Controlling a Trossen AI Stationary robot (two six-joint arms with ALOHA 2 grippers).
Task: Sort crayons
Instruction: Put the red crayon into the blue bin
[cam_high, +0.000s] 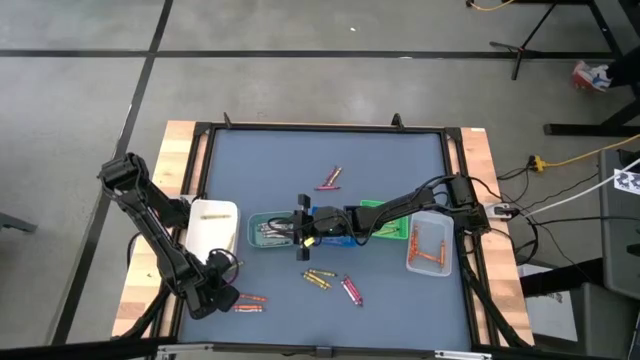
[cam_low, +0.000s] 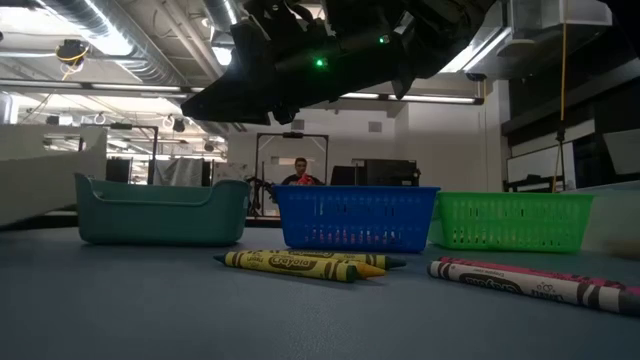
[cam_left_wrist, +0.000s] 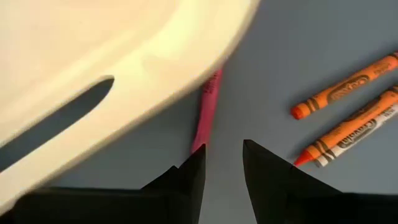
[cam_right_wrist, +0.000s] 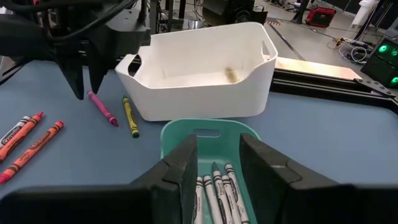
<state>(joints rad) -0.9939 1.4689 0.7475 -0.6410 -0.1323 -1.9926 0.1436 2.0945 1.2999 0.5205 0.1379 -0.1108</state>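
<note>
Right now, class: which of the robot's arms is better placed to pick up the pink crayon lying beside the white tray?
Left. The left gripper hangs open just over the pink crayon beside the white tray. The right gripper is over the teal tray, farther off.

Even overhead light, bright ceiling strips, blurred near white tray (cam_left_wrist: 93, 68)

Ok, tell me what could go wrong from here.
1. The pink crayon lies tight beside the white tray; the open left tool may bump the tray on closing in.
2. The yellow crayon nearby could get knocked.
3. The open right tool over the teal tray might clip its rim.
</note>
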